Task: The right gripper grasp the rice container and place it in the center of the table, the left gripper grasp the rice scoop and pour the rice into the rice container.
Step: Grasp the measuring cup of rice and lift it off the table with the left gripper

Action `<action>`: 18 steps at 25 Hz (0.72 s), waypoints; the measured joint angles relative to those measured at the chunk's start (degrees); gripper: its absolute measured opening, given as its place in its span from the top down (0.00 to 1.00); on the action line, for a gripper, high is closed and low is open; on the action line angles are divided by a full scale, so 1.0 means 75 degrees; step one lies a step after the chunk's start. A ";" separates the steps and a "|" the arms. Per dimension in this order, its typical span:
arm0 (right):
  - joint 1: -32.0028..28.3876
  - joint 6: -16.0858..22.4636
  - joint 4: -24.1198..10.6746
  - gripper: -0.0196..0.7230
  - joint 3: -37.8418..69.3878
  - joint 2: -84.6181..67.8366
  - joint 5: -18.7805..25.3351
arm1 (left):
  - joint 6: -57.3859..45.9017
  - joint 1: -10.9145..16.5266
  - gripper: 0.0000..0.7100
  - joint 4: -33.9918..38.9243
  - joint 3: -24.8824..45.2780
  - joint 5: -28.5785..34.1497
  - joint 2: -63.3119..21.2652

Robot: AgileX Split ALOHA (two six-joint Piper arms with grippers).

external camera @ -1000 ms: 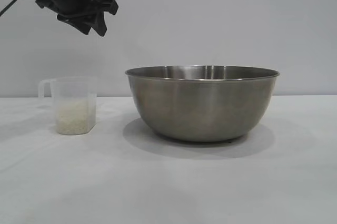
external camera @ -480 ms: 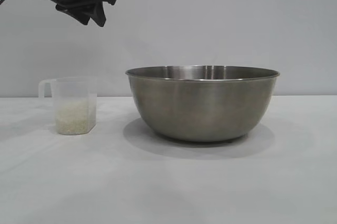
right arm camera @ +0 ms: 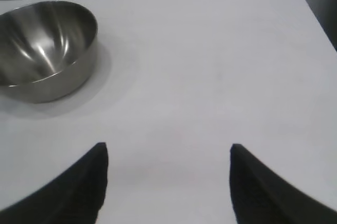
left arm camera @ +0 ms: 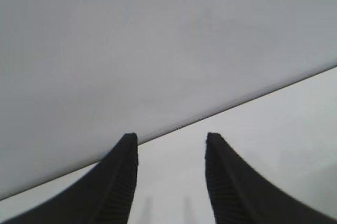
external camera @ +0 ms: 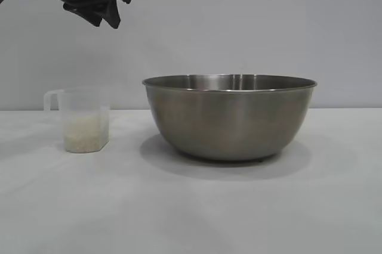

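Exterior view: the rice scoop [external camera: 85, 120] (light, thin plastic, best taken by its handle) stood left on the worktop [external camera: 191, 206], beside the rice container [external camera: 230, 117]; the left gripper [external camera: 102, 5] hung upper left.

Left wrist view: its fingers [left arm camera: 124, 182] stood partly apart, empty.

Right wrist view: the right gripper [right arm camera: 168, 182] gaped wide, holding nothing, the steel bowl upper left.

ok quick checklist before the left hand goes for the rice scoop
1. Steel mixing bowl upright near the table's middle: ok.
2. Bowl inside clear: ok, looks empty in the right wrist view.
3. Rice scoop upright, rice in it, handle free: ok.
4. Left hand open, holding nothing: ok.
5. Left hand at the scoop: not ok, it hangs high above it.
6. Right hand off the bowl: ok, open and away from it.
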 joint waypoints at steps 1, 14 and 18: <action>0.0000 -0.0120 0.0061 0.36 0.0000 0.0000 -0.0013 | 0.0000 0.0000 0.62 0.0000 0.0000 0.0013 -0.0015; 0.0000 -0.0291 0.0153 0.36 0.0060 0.0000 -0.0027 | -0.0346 0.0000 0.62 -0.0235 0.0825 0.0300 -0.0413; 0.0000 -0.0291 0.0153 0.36 0.0060 0.0000 -0.0027 | -0.0369 0.0047 0.62 -0.0222 0.2491 -0.1432 -0.1337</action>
